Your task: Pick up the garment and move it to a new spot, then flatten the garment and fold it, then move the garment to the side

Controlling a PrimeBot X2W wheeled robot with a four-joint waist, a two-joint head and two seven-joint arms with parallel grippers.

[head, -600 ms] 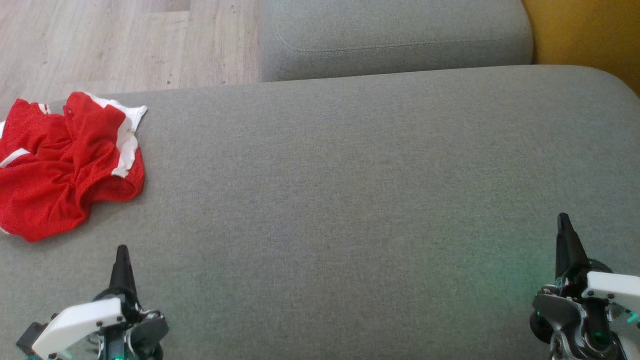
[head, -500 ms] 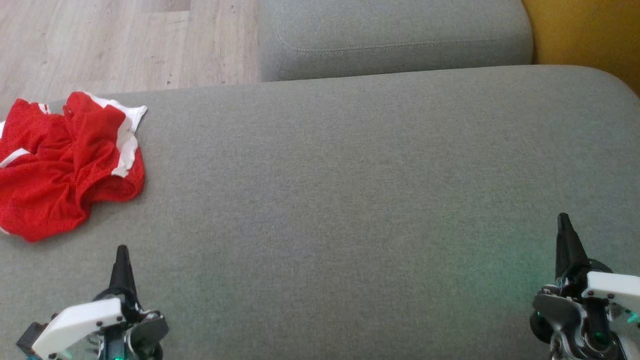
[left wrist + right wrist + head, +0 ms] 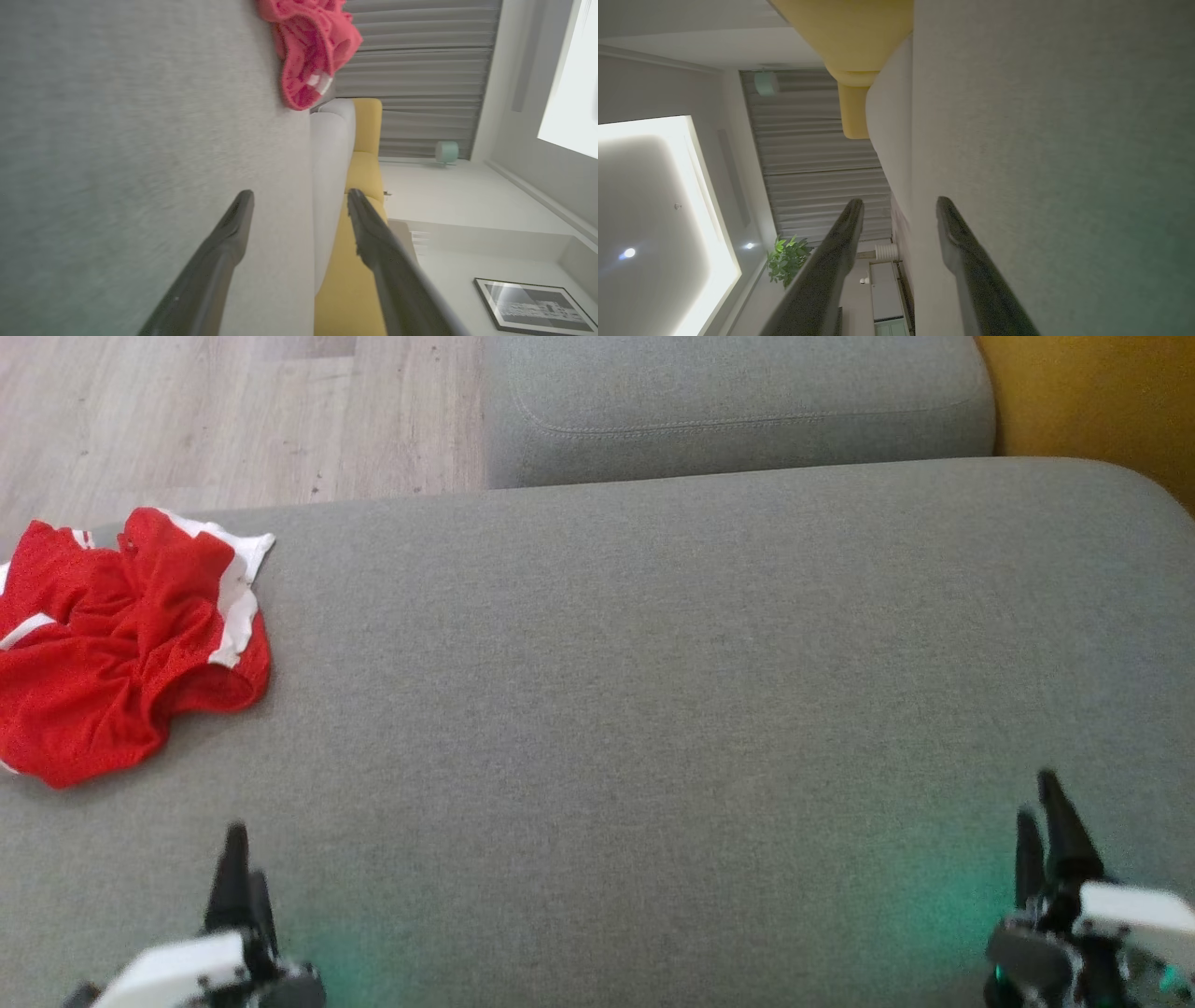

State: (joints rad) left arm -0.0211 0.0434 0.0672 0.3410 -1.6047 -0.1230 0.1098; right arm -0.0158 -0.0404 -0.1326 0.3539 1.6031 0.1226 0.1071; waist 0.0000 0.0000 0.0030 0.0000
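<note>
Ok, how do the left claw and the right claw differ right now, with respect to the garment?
The left claw is close to the crumpled red garment, on its near side; the right claw is far across the grey cushion from it. The right claw's fingertips reach higher in the head view than the left claw's. Shared: both are empty, jaws apart, above the cushion.

This looks like a living room in a home. A big grey sofa (image 3: 653, 663) sits in the middle, with wood floor (image 3: 187, 411) at the upper left. In the wrist views I see long curtains (image 3: 420, 70), a framed picture (image 3: 528, 305) and, I think, a green plant (image 3: 784, 261).
</note>
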